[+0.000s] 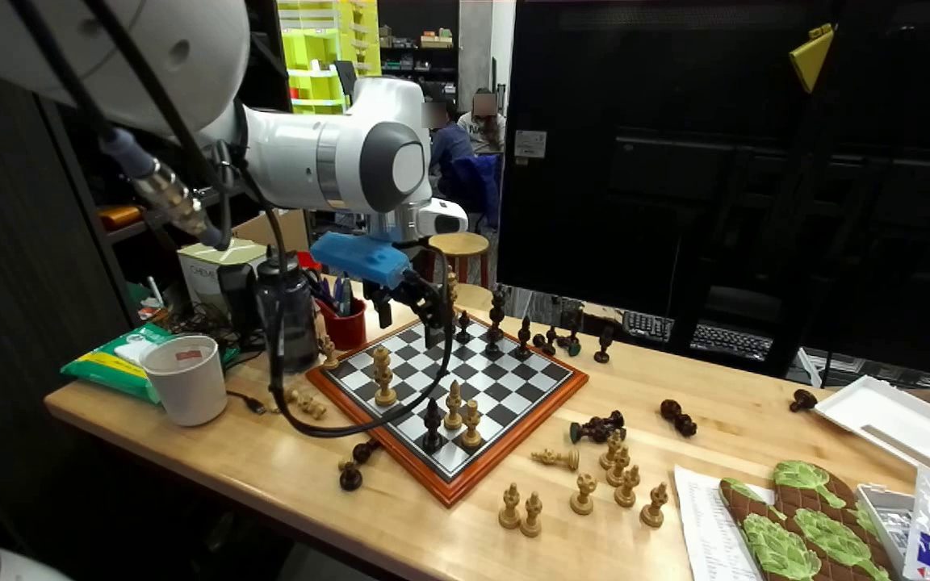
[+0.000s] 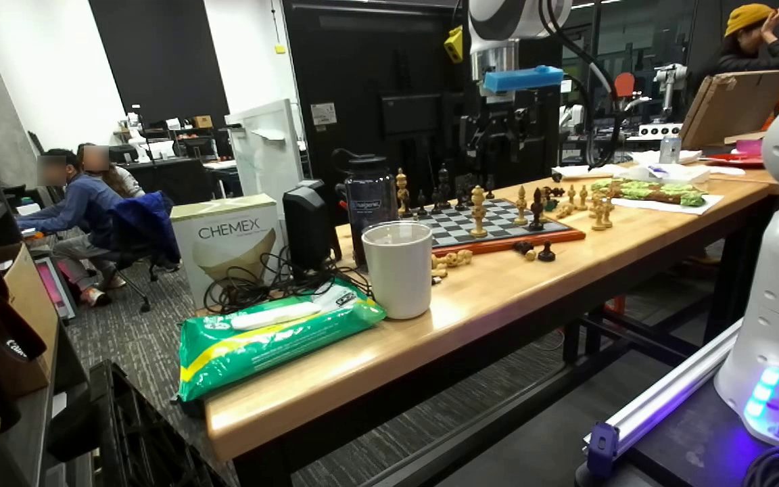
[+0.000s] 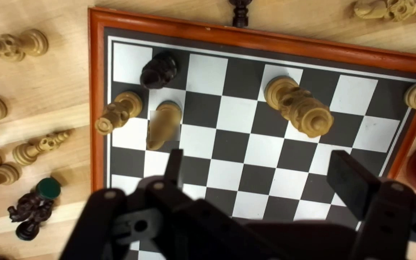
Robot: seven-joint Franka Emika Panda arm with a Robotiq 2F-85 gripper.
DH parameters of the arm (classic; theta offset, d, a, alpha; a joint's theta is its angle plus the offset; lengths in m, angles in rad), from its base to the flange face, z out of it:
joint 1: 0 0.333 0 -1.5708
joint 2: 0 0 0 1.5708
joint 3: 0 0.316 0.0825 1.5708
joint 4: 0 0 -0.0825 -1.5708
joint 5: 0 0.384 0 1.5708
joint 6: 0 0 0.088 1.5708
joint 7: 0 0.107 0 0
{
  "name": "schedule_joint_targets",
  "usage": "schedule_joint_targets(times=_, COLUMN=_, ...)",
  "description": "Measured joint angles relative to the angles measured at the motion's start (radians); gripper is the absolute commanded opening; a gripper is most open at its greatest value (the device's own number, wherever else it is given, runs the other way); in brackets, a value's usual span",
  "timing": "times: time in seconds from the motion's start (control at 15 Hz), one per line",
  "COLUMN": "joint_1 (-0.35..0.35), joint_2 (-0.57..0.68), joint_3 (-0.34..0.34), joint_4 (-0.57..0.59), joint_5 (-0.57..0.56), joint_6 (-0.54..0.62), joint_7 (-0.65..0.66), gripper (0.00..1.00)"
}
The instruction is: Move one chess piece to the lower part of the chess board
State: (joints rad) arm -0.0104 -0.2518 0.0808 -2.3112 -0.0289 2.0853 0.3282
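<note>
Wooden table [image 1: 634,386] under chess board [image 3: 232,144]. I have gripper [image 3: 258,159] above board, jaws wide apart. Tall pale chess piece [image 3: 299,106] upright on board; smaller dark chess piece [image 3: 159,70] upright too, near board corner.

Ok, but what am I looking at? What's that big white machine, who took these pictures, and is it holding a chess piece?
That's a robot arm. Its black jaws work like a finger and thumb; right now they stand open above the chess board, gripping nothing, so no piece is held. Cameras took the pictures: two stand away from the robot and show it with the wooden table, and one sits on its wrist, looking down past the jaws. Dark chess pieces and light ones stand on the board; more stand or lie around it. On the same table you can spot a white cup, a dark bottle and a green packet.
</note>
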Motion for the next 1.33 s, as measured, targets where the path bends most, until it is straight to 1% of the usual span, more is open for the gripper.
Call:
schedule_joint_targets(times=0.27, joint_1=0.008, joint_2=0.125, joint_3=0.010, joint_4=0.130, joint_5=-0.048, joint_6=-0.005, joint_7=-0.017, gripper=1.00)
schedule_joint_targets(times=0.6, joint_1=0.037, joint_2=0.324, joint_3=0.010, joint_4=0.356, joint_5=-0.053, joint_6=-0.023, joint_7=-0.094, gripper=1.00)
schedule_joint_targets(times=0.93, joint_1=0.063, joint_2=0.476, joint_3=0.008, joint_4=0.585, joint_5=-0.053, joint_6=-0.108, joint_7=-0.157, gripper=1.00)
schedule_joint_targets(times=1.33, joint_1=0.076, joint_2=0.614, joint_3=0.006, joint_4=0.796, joint_5=-0.052, joint_6=-0.173, joint_7=-0.241, gripper=1.00)
